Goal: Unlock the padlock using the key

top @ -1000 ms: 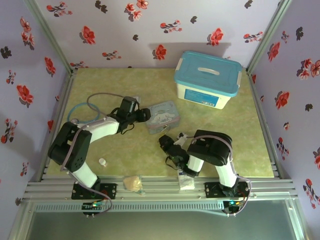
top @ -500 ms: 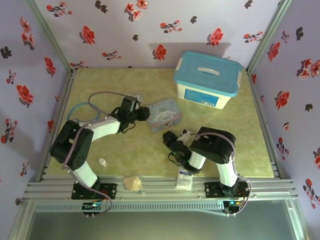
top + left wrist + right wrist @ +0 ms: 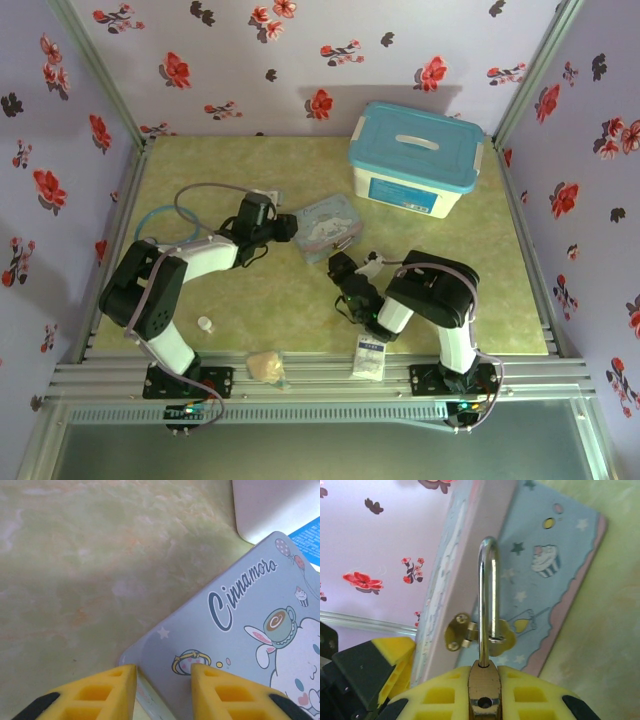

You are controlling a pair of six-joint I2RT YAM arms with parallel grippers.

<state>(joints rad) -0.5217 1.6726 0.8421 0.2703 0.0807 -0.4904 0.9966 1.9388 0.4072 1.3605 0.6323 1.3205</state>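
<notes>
The padlock point(image 3: 484, 685) has a brass body pinched between the yellow fingers of my right gripper point(image 3: 484, 680), keyhole end toward the camera. Its silver shackle point(image 3: 487, 595) rises from the body, and its free end passes through the gold hasp point(image 3: 465, 635) of the blue cartoon tin point(image 3: 555, 580). My left gripper point(image 3: 162, 672) straddles a corner of the tin point(image 3: 240, 630), one finger on the lid and the other at the edge. From above, the left gripper point(image 3: 290, 228) is at the tin's point(image 3: 328, 228) left end and the right gripper point(image 3: 345, 268) at its near edge. The key is out of view.
A white box with a blue lid point(image 3: 415, 160) stands at the back right. A white sachet point(image 3: 370, 357), a tan crumpled lump point(image 3: 266, 366) and a small white knob point(image 3: 205, 324) lie near the front edge. A blue cable loop point(image 3: 160, 222) lies at the left.
The left jaws have narrowed onto the tin's corner. The right gripper has moved up and back toward the tin's near edge, and the tin has shifted slightly.
</notes>
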